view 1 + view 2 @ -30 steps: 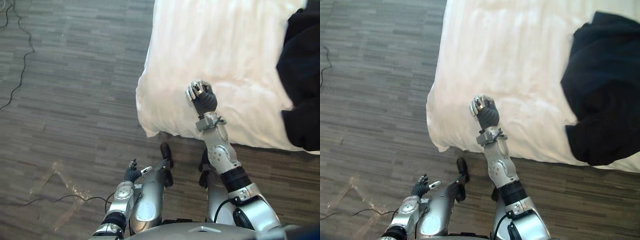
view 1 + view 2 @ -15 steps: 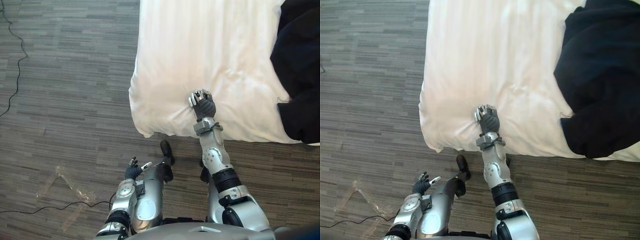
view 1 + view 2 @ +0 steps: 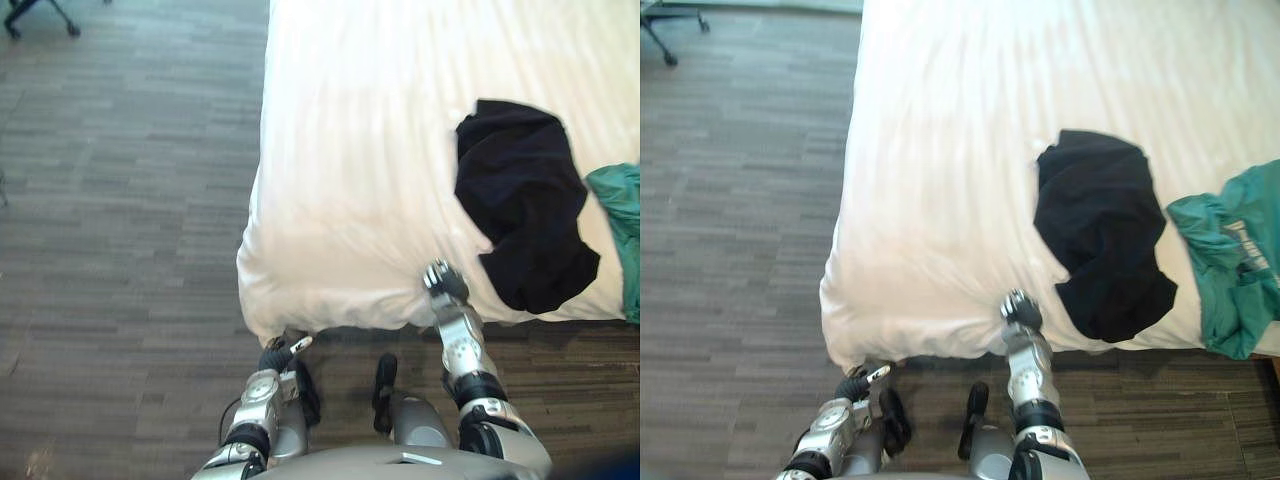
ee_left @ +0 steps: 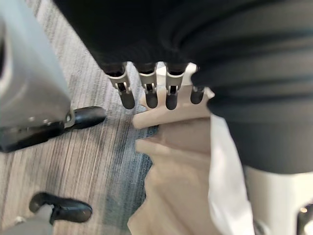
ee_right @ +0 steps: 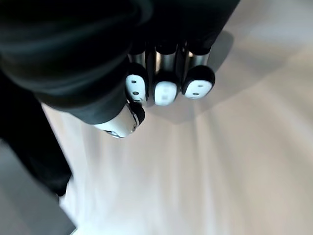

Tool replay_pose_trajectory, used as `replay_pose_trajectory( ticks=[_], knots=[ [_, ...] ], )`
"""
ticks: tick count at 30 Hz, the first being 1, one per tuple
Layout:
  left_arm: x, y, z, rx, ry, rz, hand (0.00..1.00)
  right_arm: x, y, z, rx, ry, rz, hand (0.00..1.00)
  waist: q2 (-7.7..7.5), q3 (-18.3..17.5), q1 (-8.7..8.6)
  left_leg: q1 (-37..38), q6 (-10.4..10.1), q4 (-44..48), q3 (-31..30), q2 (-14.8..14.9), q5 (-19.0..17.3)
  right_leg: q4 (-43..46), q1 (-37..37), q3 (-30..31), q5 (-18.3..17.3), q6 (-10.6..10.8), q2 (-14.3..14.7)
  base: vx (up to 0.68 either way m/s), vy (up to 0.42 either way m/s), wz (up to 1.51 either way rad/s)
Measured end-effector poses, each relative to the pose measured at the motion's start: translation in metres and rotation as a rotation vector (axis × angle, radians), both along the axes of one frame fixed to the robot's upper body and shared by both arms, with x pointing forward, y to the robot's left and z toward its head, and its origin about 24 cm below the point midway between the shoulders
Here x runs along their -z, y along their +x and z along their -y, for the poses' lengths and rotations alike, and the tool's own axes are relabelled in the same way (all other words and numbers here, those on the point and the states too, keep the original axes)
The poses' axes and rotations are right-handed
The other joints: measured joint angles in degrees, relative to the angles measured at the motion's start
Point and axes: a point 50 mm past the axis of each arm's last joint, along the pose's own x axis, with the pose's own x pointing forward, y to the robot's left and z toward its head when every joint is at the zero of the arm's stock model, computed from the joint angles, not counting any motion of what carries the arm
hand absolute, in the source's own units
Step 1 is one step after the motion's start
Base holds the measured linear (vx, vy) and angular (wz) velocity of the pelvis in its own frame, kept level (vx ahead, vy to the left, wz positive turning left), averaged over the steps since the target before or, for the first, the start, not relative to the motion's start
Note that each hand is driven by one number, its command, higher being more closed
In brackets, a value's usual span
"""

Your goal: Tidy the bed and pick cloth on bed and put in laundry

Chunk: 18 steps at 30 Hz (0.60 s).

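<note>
The bed point(image 3: 350, 150) is spread with a white cover point(image 3: 940, 180). It is smooth and faintly striped over most of its top, and puffed and softly creased where it rolls over the near edge and the near left corner.

A black cloth point(image 3: 520, 200) lies crumpled on the right part of the bed. It is a matt, lumpy heap, broad at its far end, with a rounded lobe reaching down to the near edge. Just beside it on the right lies a teal cloth point(image 3: 1230, 255), thinner and wrinkled, bunched in folds and also reaching the near edge. Whether the two cloths touch cannot be told.

The right hand point(image 3: 445, 280) is at the near edge of the bed, close to the left of the black cloth's lower lobe. In its wrist view its fingers point(image 5: 166, 90) are curled in, tips turned back toward the palm, above bare white cover and with no fabric caught in them.

The left hand point(image 3: 278, 352) hangs low by the near left corner, below the cover's overhang. Its fingers point(image 4: 146, 95) are straight and relaxed, holding nothing, in front of a beige fabric point(image 4: 176, 161) under the white hem.

The floor point(image 3: 120, 200) is grey with a streaky plank pattern, and a wheeled chair base point(image 3: 40, 15) stands at its far left.
</note>
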Motion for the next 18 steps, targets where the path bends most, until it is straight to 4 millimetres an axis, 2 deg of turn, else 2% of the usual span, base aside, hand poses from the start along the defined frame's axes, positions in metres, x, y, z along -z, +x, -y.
replay_pose_trajectory(
  ticks=[1,3,5,8,11,14,17,18],
  knots=[
    [0.003,-0.005,0.000,-0.002,-0.003,-0.019,0.00,0.016,-0.030,0.005,0.044,0.007,-0.099,0.00,0.52,-0.6,-0.13,1.8,-0.6,-1.8,0.7,-0.3,0.4,-0.6,0.9,0.3,0.0,0.0,0.2,0.09,-0.024,-0.30],
    [0.010,-0.020,0.001,-0.008,-0.014,-0.075,0.00,0.037,-0.082,0.005,0.065,0.017,-0.264,0.00,1.25,-1.4,-0.87,5.1,-1.4,-5.5,1.7,-0.7,1.8,-0.8,2.1,0.5,-0.5,-0.1,0.7,0.08,-0.045,-0.31],
    [0.010,-0.022,0.002,-0.006,-0.022,-0.079,0.00,0.047,-0.112,0.003,0.052,0.018,-0.369,0.00,1.71,-2.2,-1.03,7.6,-2.0,-9.4,1.9,-1.4,3.6,-0.8,3.0,0.4,-1.1,-0.1,1.2,0.05,-0.055,-0.10],
    [0.012,-0.027,0.006,-0.030,-0.043,-0.090,0.00,0.049,-0.121,0.003,0.021,-0.002,-0.403,0.00,1.97,-3.6,-0.90,9.9,-2.2,-13.1,1.8,-2.0,5.6,-0.6,3.8,-0.1,-1.6,0.0,1.6,0.03,-0.027,0.06],
    [0.015,-0.035,0.008,-0.040,-0.051,-0.106,0.00,0.050,-0.121,0.001,-0.024,-0.025,-0.415,0.00,1.66,-4.8,-0.71,11.7,-2.2,-13.9,1.3,-2.2,5.7,3.0,4.2,-0.5,-3.9,0.1,1.2,0.01,0.000,0.13],
    [0.016,-0.042,0.001,-0.053,-0.035,-0.122,0.00,0.052,-0.125,-0.002,-0.064,-0.041,-0.444,0.00,1.43,-6.1,-0.60,12.3,-2.6,-13.5,0.6,-2.1,5.3,7.2,3.7,-0.8,-6.6,-0.5,0.7,0.00,-0.027,0.10],
    [0.016,-0.042,0.000,-0.053,-0.034,-0.121,0.00,0.053,-0.128,-0.003,-0.116,-0.074,-0.474,0.00,1.09,-6.7,-0.02,11.9,-2.9,-12.2,0.7,-1.4,5.0,5.8,4.0,-0.8,-6.5,-0.9,1.3,0.01,-0.057,-0.04],
    [0.016,-0.042,0.001,-0.053,-0.034,-0.122,0.00,0.054,-0.129,-0.004,-0.128,-0.085,-0.489,0.00,1.54,-6.8,0.08,11.8,-3.0,-12.2,0.9,-1.1,5.1,4.5,4.2,-0.8,-5.9,-1.0,1.8,0.01,-0.059,-0.08]
  ],
)
